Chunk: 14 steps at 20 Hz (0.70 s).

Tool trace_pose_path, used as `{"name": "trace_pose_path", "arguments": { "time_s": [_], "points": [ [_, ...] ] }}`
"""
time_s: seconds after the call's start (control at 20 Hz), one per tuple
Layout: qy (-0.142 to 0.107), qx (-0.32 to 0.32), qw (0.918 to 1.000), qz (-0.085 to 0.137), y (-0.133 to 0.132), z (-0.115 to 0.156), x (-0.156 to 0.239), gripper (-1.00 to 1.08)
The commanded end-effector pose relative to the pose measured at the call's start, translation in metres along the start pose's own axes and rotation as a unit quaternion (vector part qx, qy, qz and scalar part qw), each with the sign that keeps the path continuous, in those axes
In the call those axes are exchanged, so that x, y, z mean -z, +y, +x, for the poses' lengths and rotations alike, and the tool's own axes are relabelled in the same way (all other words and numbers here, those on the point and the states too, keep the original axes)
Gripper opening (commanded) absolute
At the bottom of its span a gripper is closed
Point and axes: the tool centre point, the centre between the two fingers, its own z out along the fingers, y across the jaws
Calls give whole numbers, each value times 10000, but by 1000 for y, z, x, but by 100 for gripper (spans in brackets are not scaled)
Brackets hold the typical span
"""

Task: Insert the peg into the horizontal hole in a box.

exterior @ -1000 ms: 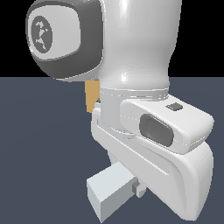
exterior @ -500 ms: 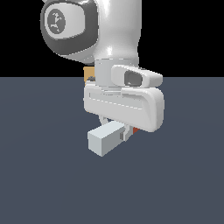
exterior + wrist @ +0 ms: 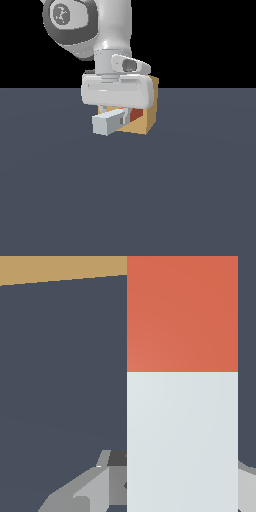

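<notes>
You see the gripper (image 3: pixel 119 114) clamped on the peg (image 3: pixel 111 121) just above the middle of the exterior frame, holding it level above the floor (image 3: pixel 128 200). Its white end juts toward the frame's left, and its red end points at the box (image 3: pixel 146 112) right behind it. Whether that tip touches the box, you cannot tell.

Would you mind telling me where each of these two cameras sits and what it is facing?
Exterior view: off the arm, low over the floor, facing the gripper that carries the peg before the box; the arm's links and hand show.
Wrist view: on the wrist, looking down on the peg, with the box at the top edge; only grey finger parts show.
Shared: the peg's red end and the tan box.
</notes>
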Motion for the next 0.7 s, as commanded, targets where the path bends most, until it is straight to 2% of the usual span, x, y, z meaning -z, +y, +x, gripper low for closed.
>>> {"name": "trace_pose_path", "arguments": {
  "time_s": [0.0, 0.25, 0.65],
  "points": [
    [8, 190, 9998, -18, -13, 8, 9, -100],
    [10, 392, 9992, -16, -29, 17, 17, -100],
    [6, 421, 9991, -3, -32, 18, 17, -100]
  ]
}}
